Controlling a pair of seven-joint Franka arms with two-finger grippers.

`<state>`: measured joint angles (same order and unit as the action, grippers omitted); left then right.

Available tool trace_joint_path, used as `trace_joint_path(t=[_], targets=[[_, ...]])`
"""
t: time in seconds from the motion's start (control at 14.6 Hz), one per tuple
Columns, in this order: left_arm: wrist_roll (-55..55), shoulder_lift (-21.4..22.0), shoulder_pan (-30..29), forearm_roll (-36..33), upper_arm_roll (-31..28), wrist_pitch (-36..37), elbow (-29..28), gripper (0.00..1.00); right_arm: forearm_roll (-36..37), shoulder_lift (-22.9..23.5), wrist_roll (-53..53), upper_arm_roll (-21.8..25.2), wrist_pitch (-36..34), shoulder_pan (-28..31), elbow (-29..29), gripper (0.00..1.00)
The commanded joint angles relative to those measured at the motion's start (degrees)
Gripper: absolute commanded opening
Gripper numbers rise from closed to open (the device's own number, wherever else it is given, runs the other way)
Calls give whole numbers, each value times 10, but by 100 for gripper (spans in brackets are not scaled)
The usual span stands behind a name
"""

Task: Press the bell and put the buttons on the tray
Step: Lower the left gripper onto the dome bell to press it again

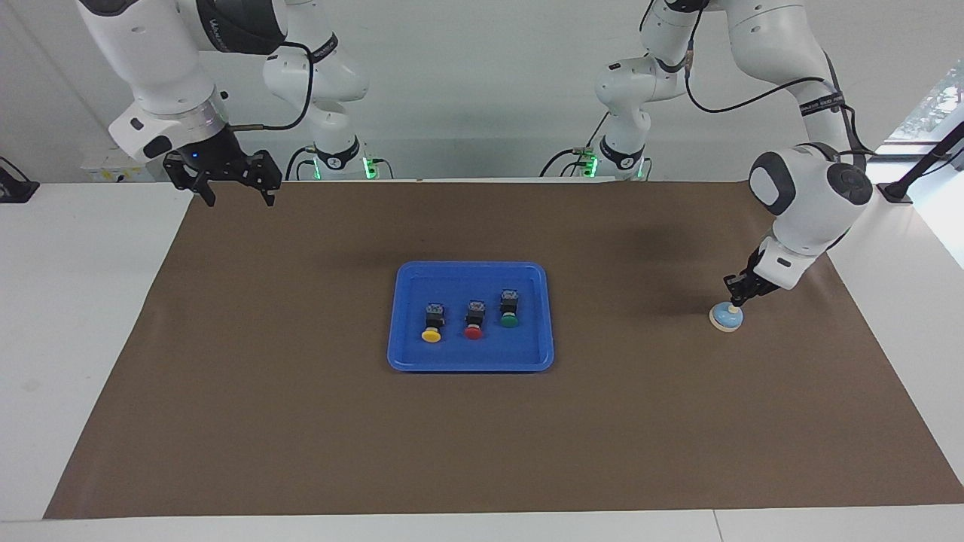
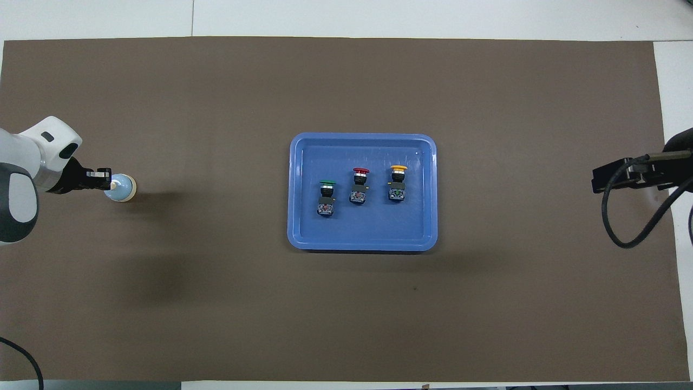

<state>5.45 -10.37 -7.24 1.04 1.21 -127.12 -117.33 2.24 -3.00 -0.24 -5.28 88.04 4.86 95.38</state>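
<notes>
Three buttons already lie in the tray, so only the bell, well off the tray toward the left arm's end, remains: left gripper presses it, fingers together, while right gripper waits spread.

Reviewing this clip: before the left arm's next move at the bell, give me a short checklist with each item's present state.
1. All three buttons in the tray: green button, red button, yellow button: ok.
2. Left gripper shut, tips at the bell knob: ok.
3. Knob actually pressed down: cannot tell.
4. Bell upright on the brown mat: ok.
5. Right gripper open, empty, waiting over the mat's edge: ok.
</notes>
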Motion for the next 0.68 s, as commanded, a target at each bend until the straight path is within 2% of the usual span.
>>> trace_joint_path(t=[0.0,0.14,0.27,0.34,0.48,0.61], targets=[[10,-17,-8,-6,3,-35,-11,0,4,-11,-14,-3,0,6,11,100],[11,-27,-8,-6,3,-38,-7,0,3,-11,-14,-3,0,6,11,100],[10,-23,-8,-6,3,-8,13,62,3,-11,-14,-3,0,6,11,100],[10,-17,-7,-5,4,2,15,100,3,-11,-14,-3,0,6,11,100],[5,18,-3,-4,4,34,18,100,4,-11,-14,-3,0,6,12,100],[2,46,2,-4,5,90,51,100,3,-11,-14,-3,0,6,11,100]])
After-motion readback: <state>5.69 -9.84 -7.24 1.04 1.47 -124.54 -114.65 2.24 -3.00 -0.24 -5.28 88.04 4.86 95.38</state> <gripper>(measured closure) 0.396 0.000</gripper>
